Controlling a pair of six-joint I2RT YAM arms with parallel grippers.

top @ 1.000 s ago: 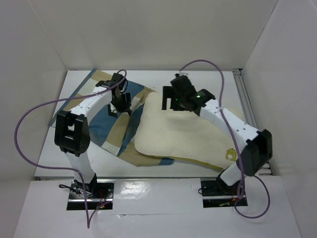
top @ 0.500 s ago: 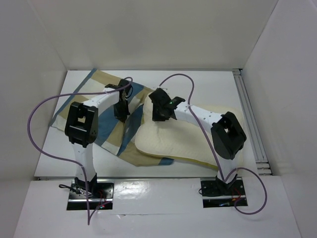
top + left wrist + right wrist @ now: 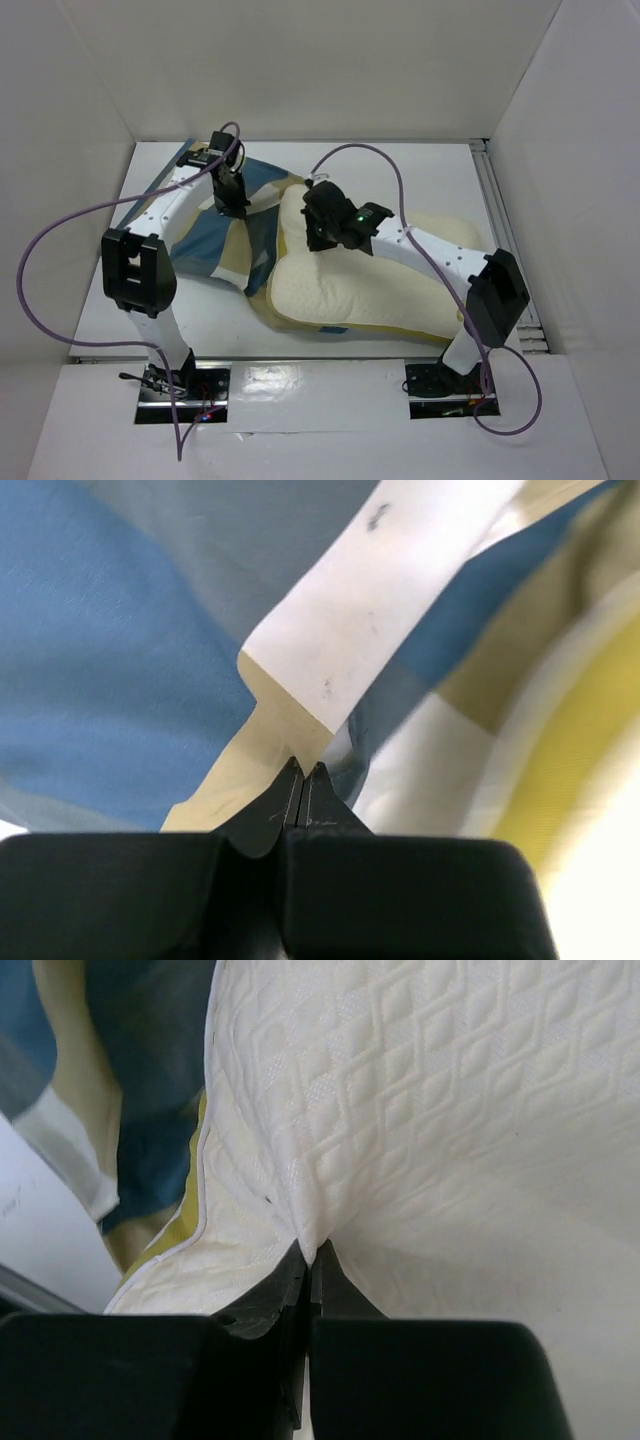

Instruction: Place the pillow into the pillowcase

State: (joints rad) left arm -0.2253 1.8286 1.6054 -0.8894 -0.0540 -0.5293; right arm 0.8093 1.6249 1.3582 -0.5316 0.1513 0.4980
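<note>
Top external view: quilted cream-yellow rectangular pillow [image 3: 360, 295] lies centre-right, overlapping checked blue-tan-cream fabric pillowcase [image 3: 215, 235] at centre-left, not inside; left gripper [image 3: 303, 770] clenched on case cloth, right gripper [image 3: 308, 1250] pinching pillow edge; insertion wholly outstanding.
</note>
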